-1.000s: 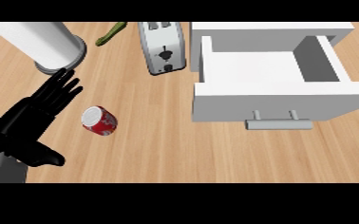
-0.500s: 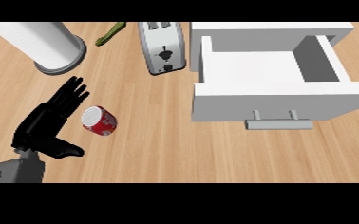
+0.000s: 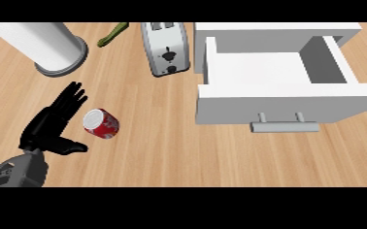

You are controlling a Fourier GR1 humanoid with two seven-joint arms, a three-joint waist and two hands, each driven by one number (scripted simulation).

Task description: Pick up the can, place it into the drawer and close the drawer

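One cylindrical red can, upright

I can read no words, numbers or brand names anywhere in front of me. The can standing beside my left hand has a red wrap with pale blotches, but nothing on it resolves into letters. The toaster carries a small dark mark on its side, too small for me to tell as a sign or a control. The drawer front is plain white, without a label.
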